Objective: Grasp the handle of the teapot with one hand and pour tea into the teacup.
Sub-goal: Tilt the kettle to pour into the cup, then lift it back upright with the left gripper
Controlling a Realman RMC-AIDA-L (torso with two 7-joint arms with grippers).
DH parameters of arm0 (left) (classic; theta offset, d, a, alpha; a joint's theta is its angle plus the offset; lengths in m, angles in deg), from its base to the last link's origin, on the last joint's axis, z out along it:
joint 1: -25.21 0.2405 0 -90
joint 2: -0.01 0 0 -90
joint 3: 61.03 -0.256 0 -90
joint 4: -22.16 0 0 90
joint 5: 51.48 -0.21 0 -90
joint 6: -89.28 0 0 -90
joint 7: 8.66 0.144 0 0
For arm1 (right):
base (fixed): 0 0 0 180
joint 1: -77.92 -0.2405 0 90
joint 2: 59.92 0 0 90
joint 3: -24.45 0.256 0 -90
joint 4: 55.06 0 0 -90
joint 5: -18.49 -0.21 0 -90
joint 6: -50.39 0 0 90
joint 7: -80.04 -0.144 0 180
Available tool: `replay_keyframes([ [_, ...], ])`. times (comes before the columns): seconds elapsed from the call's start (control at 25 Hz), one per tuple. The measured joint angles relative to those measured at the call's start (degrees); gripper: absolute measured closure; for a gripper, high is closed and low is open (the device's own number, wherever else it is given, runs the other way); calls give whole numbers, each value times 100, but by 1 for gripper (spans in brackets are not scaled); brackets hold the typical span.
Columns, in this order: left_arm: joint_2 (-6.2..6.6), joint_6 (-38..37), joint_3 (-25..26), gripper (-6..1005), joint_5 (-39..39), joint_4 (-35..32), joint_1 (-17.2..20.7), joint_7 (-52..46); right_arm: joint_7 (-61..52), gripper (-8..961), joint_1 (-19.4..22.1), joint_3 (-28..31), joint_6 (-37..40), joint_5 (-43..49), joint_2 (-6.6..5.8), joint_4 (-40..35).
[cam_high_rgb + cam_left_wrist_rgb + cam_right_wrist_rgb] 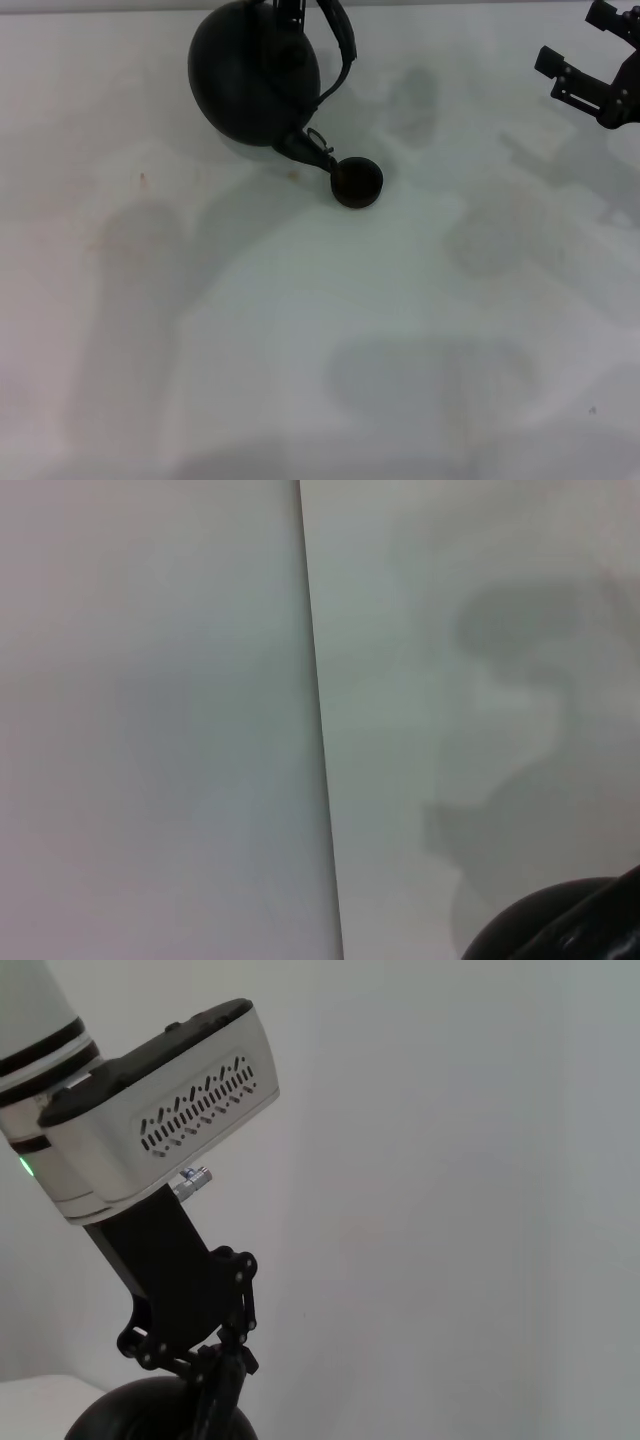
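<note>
The large black teapot (255, 75) hangs tilted at the far middle of the table. Its short spout (308, 152) points down at the rim of the tiny black teacup (357, 184), which stands on the white table. My left gripper (293, 12) is at the frame's top edge, shut on the dark hoop handle (343, 45). The right wrist view shows that left gripper (222, 1375) from the side, clamped above the teapot (150, 1415). No stream of tea can be made out. My right gripper (577, 38) hovers open at the far right, holding nothing.
A small brownish stain (292, 175) lies on the table (300, 330) beside the spout, and another speck (142, 179) lies further left. The left wrist view shows the teapot's round side (540, 930) and the table's far edge (318, 730).
</note>
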Motion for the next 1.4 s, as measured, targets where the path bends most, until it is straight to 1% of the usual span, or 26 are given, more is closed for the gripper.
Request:
replay_keyframes([
  [0.2, 31, -6, -240, 877, -2, 122, -135, -37, 22, 99, -3, 0, 20, 6, 5, 0],
  [0.48, 40, 15, -262, 876, -2, 382, -350, -45, 20, 99, -3, 0, 25, 9, 9, 0],
  [0.72, 41, 56, -269, 876, -2, 448, -474, -82, 22, 99, -12, 0, 21, 5, 9, 0],
  [1.4, 41, 277, -264, 876, -1, 540, -582, -98, -16, 99, -29, 0, -4, -1, 12, -14],
])
